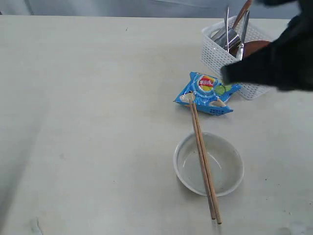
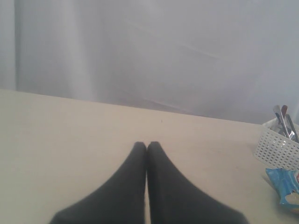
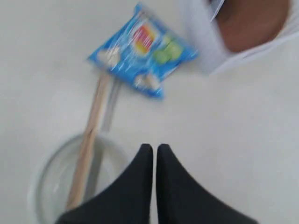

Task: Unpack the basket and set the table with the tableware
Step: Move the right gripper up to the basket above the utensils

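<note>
**A:** Where is the bowl (image 1: 230, 169)?

**B:** Out on the table (image 1: 88, 122), upright, with the chopsticks (image 1: 202, 159) lying side by side across it. Their near ends overhang its rim, and their far tips touch the blue snack bag (image 1: 208, 93).

**A:** And the basket (image 1: 215, 56)?

**B:** Beyond the bowl, past the bag, which lies between the two with its far edge right at the basket's wall. A steel cup (image 1: 227, 36), steel cutlery (image 1: 243, 34) and a brown wooden handle (image 1: 243, 12) stand inside. A reddish-brown plate (image 1: 254, 46) leans in there too, partly hidden.

**A:** Hidden by what?

**B:** The right arm — a dark blur in front of the basket. The right gripper (image 3: 154, 151) has its fingers pressed together with nothing between them. It is above bare table on the basket side of the bowl, high up.

**A:** The left gripper (image 2: 146, 147)?

**B:** Its fingers are pressed together as well and hold nothing. It sits above bare table, well apart from the bowl — only the basket and a corner of the bag show at the edge of its view.
</note>
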